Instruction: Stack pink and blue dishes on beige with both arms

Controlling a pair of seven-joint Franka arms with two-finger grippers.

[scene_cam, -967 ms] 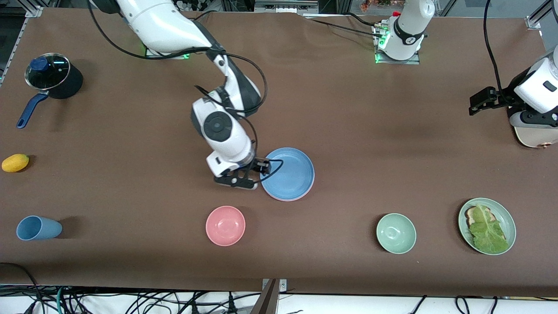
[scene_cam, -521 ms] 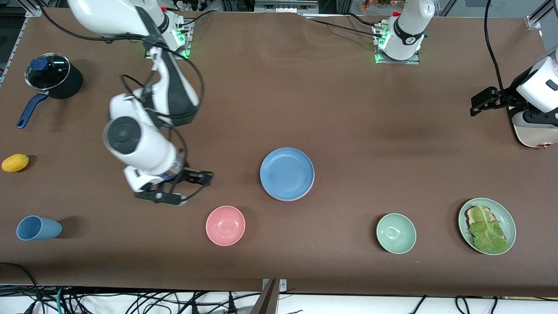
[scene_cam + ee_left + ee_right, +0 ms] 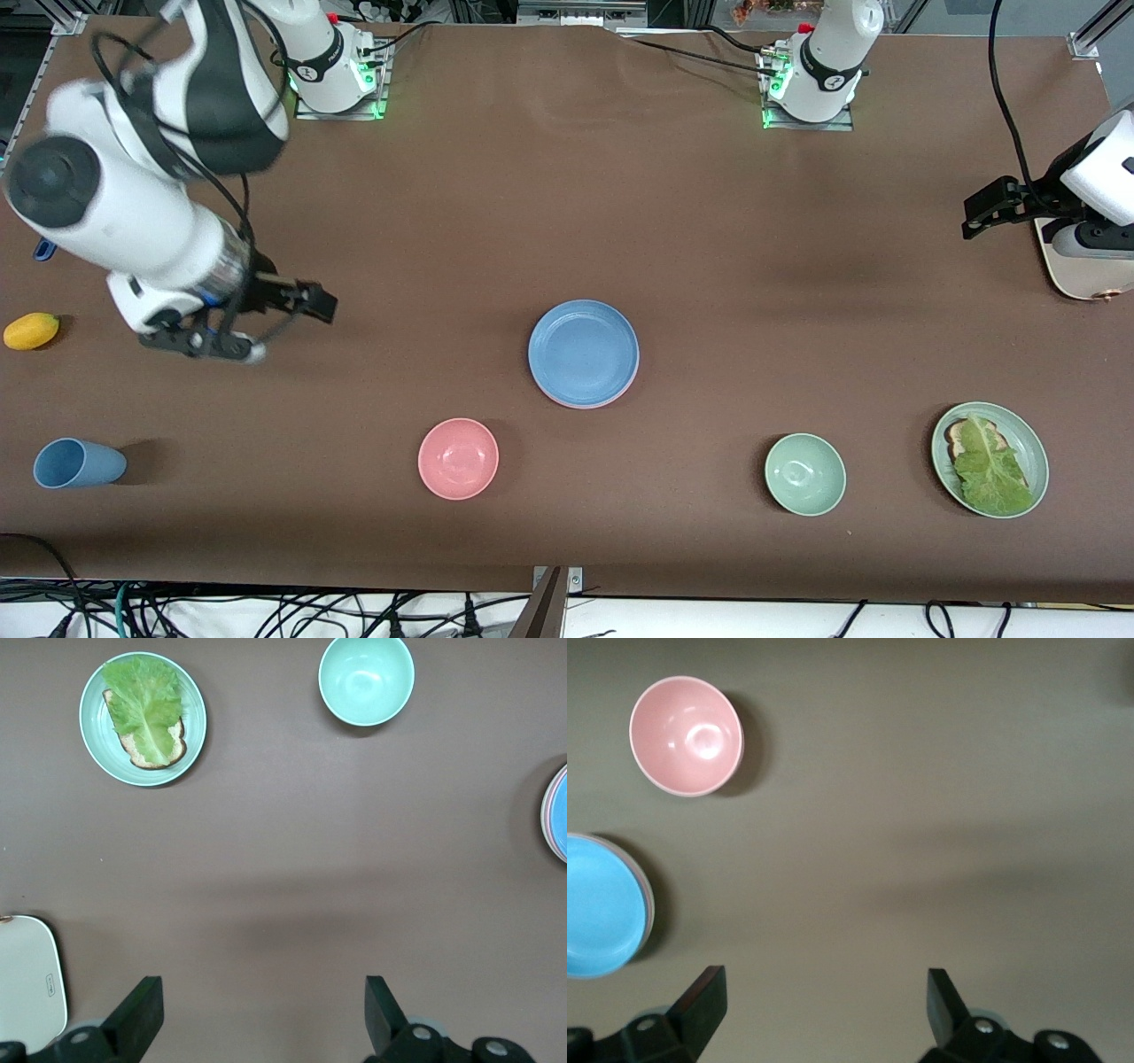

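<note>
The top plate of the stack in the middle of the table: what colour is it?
Light blue. The top plate shows best in the front view.

Even overhead light, soft shadows, one blurred arm

The brown bench (image 3: pixel 709 221) is evenly lit; the pink bowl (image 3: pixel 458 458) casts a soft shadow and shows slight glare. The right arm (image 3: pixel 133 213) smears with motion blur, and the right wrist view looks dimmer.
</note>
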